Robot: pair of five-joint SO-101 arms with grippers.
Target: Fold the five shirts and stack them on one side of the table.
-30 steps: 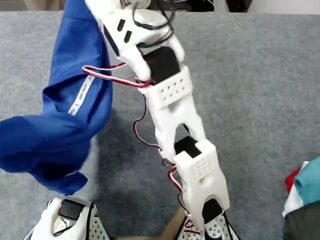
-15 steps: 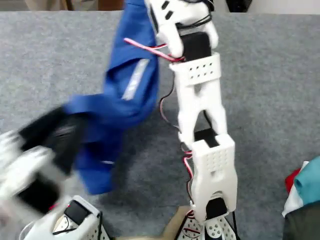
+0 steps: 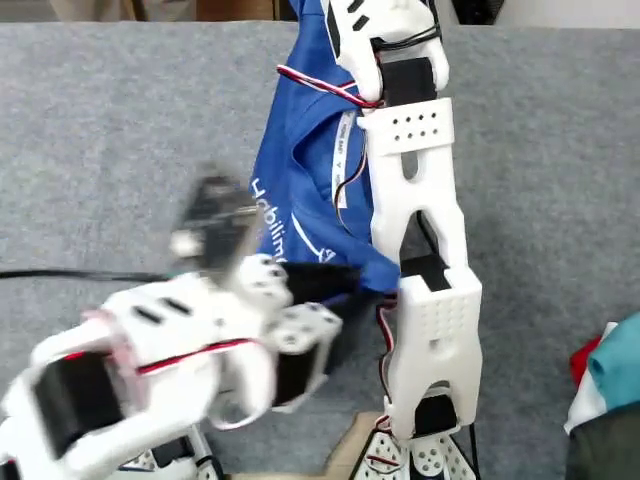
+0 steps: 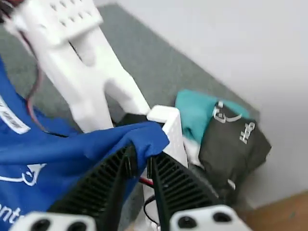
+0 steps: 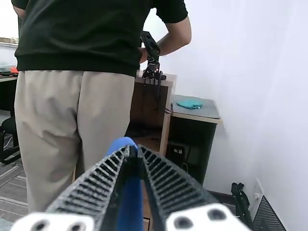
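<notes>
A blue shirt (image 3: pixel 300 190) hangs over the grey table (image 3: pixel 110 130), held up at the far edge by my right arm (image 3: pixel 415 200). In the right wrist view my right gripper (image 5: pixel 132 155) is shut on a fold of blue cloth (image 5: pixel 130 192). My left gripper (image 3: pixel 345 283) is at the shirt's lower corner, beside the right arm. The left wrist view shows my left gripper (image 4: pixel 139 155) shut on that corner of the blue shirt (image 4: pixel 53 149), close to the right arm's white link (image 4: pixel 96 82).
A heap of other shirts, teal, red and dark (image 3: pixel 605 390), lies at the table's right edge; in the left wrist view it is the teal and dark bundle (image 4: pixel 226 134). Bare grey table spreads to the left and far right.
My right arm swung to the right, carrying the hanging blue shirt to the table's middle. My left arm moved in from the lower left and took hold of the shirt's lower corner.
</notes>
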